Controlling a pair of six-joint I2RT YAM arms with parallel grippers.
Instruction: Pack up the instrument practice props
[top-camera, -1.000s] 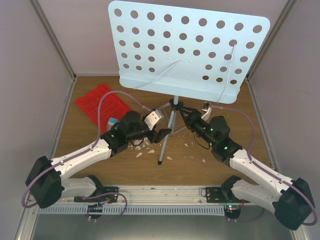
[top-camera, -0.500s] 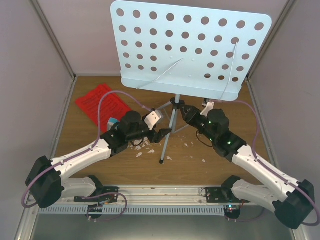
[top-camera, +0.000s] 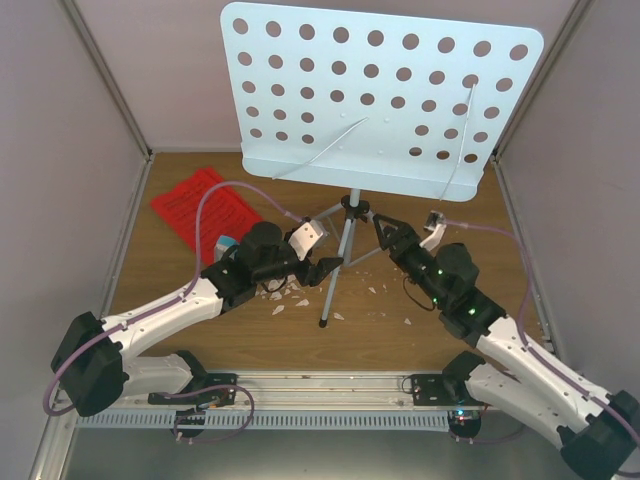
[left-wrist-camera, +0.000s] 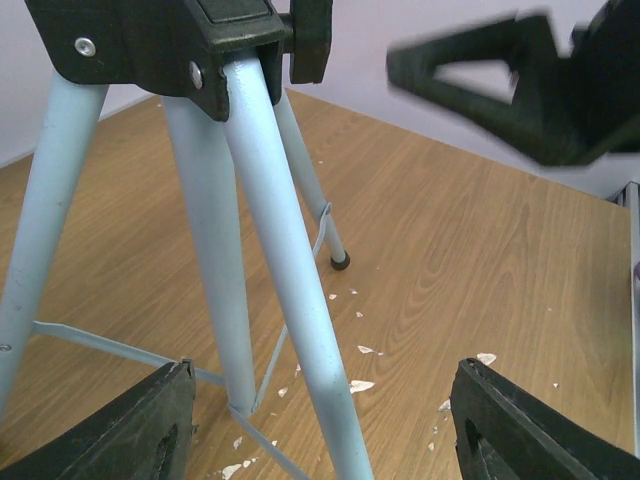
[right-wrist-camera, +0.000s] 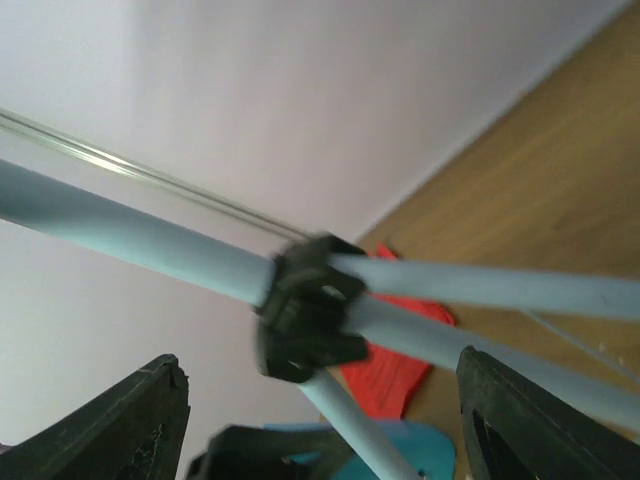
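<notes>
Though the small blue box (top-camera: 228, 243) hides its contents, both arms' jaws gape open.

top: overhead, far | wrists: close on tripod legs (left-wrist-camera: 285, 250) (shared)

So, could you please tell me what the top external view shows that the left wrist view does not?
Only the top external view shows the stand's plate, the red pages and the blue box. Only the left wrist view shows the screws in the black hub. Both show the hub itself, the stand's legs, the white scraps and the table.
</notes>
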